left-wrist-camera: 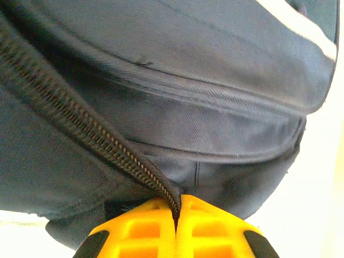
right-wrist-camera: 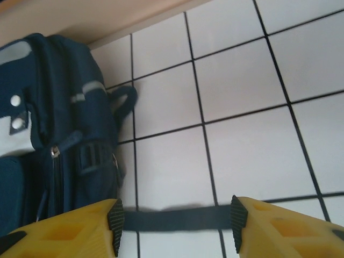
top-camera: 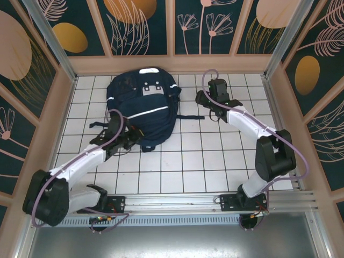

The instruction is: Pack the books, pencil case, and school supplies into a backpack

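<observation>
I see backpack (top-camera: 142, 107) far-left on counter (top-camera: 215, 161) | L jaws shut tight on its zip edge (left-wrist-camera: 97, 135), near end | R jaws abt half open, empty, over backpack strap (right-wrist-camera: 172, 217), right side

- I see a white-tiled desk (top-camera: 215, 161) with dark grid lines.
- Teal wall panels (top-camera: 142, 32) with peach flower prints surround it.
- A metal rail (top-camera: 177, 200) runs along its near edge.
</observation>
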Tool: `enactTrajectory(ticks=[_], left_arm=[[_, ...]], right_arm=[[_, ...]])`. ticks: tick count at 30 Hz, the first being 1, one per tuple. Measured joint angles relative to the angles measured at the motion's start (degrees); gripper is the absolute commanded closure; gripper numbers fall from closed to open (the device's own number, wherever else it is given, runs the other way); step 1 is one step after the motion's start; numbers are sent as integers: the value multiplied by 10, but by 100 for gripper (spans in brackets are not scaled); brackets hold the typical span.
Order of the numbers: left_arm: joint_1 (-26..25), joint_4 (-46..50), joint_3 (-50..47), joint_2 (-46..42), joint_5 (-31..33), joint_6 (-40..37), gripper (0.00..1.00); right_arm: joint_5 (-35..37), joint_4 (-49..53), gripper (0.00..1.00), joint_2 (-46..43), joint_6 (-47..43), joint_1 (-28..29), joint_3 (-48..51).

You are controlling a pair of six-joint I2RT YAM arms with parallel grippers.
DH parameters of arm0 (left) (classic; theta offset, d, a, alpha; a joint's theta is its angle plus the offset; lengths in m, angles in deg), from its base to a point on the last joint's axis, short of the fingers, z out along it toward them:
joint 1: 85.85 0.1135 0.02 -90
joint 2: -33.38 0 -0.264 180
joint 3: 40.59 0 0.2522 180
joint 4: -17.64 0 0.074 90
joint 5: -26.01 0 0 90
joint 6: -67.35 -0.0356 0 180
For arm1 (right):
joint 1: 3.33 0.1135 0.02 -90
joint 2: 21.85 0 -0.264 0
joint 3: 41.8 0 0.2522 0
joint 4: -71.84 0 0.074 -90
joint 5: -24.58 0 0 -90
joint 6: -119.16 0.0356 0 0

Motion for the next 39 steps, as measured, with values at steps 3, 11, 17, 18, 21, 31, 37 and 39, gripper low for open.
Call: enactTrajectory(ticks=[3,11,17,18,21,31,37,39], left_arm=[[-60,-16,45,52,13,19,100],[-174,-29,167,167,41,33,100],[-196,-3,204,181,33,28,78],[-197,-1,205,182,28,26,73],[-203,3,218,182,14,10,45],[-183,96,289,144,96,-70,2],[-65,144,289,65,238,-145,1],[-25,135,264,30,289,-173,1]], right_arm=[[10,6,42,-17,-2,-1,18],[26,10,42,-70,-7,-25,30],[29,10,42,-86,-17,-38,46],[29,10,42,-86,-17,-40,48],[28,11,41,-86,-17,-41,53],[36,12,8,-155,-15,-41,98],[38,7,1,-237,-12,-60,152],[40,-8,1,-261,-12,-69,169]])
